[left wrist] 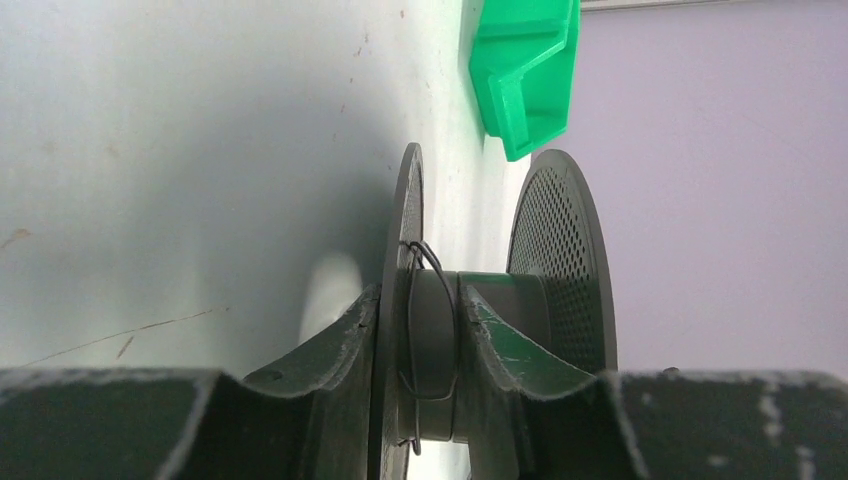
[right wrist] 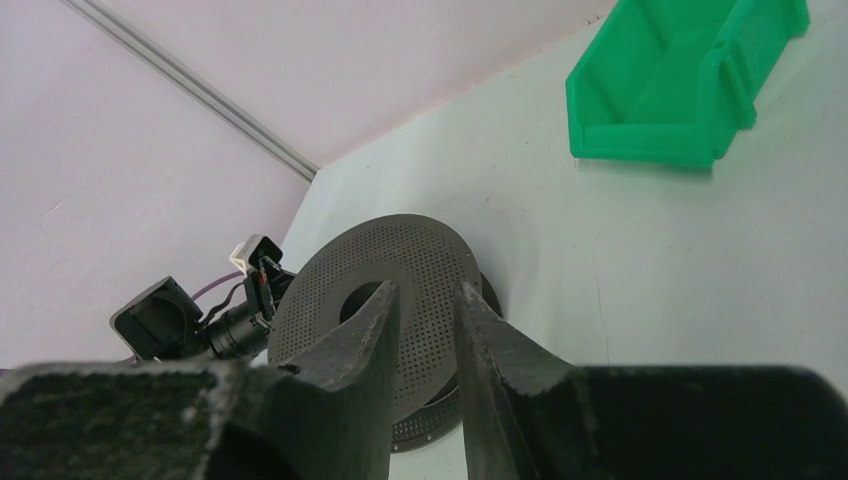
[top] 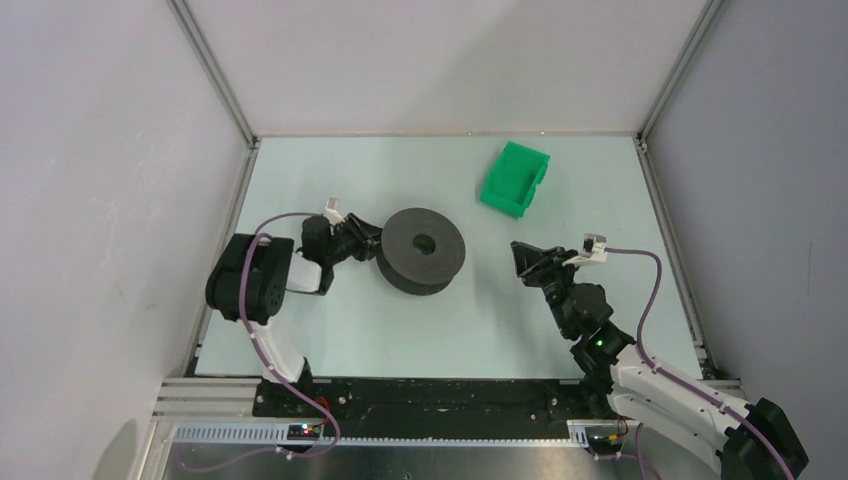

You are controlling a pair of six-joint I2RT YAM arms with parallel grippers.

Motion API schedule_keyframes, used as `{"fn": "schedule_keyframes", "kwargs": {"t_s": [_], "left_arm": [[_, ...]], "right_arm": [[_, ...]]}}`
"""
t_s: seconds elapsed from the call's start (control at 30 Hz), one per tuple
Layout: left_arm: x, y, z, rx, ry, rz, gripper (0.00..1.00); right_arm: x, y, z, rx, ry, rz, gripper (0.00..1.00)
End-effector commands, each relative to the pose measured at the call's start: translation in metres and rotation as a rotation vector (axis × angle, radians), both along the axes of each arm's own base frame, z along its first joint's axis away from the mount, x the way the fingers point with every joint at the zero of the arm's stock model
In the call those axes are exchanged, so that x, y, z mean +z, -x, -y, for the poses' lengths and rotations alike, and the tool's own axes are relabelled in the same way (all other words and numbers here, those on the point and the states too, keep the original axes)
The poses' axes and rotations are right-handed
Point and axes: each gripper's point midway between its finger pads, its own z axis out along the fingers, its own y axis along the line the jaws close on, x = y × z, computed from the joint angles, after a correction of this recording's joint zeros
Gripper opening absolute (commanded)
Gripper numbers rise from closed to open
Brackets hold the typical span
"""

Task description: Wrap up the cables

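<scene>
The cable (left wrist: pixel 447 300) is a thin dark wire lying in a loose loop on the hub of the black perforated reel (left wrist: pixel 560 250). It shows only in the left wrist view. The reel (top: pixel 445 258) sits tilted mid-table. My left gripper (top: pixel 372 243) is at the reel's left edge. In the left wrist view, the left gripper (left wrist: pixel 420 292) is slightly open. One finger is outside the lower flange and the other is in the slot against the hub, with the wire between them. My right gripper (top: pixel 518 250) hangs right of the reel, narrowly open and empty, and faces the reel (right wrist: pixel 420 245) in the right wrist view (right wrist: pixel 426 287).
A green bin (top: pixel 515 178) stands at the back right of the table; it also shows in the left wrist view (left wrist: pixel 525 70) and the right wrist view (right wrist: pixel 680 85). Grey walls with metal rails enclose the table on three sides. The left arm's wrist (right wrist: pixel 190 320) sits left of the reel.
</scene>
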Motion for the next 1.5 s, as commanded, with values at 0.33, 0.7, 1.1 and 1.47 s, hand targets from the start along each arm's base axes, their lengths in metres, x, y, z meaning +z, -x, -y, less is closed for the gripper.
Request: {"fn": "schedule_keyframes", "kwargs": {"t_s": [0.33,0.7,1.1,1.47], "left_arm": [[0.018,-0.002,-0.023,0.037,-0.040,0.085,0.40],[0.015,0.002,-0.045,0.097,-0.075,0.073,0.41],[0.008,0.012,-0.078,0.199,-0.122,0.033,0.41],[0.133,0.040,-0.112,0.247,-0.507,0.258,0.46]], "right_arm": [[0.017,0.002,0.002,0.002,-0.038,0.026,0.31],[0.018,0.004,0.005,-0.003,-0.031,0.028,0.32],[0.022,0.015,0.021,-0.034,0.001,0.036,0.30],[0.019,0.038,0.029,0.053,0.295,-0.086,0.43]]}}
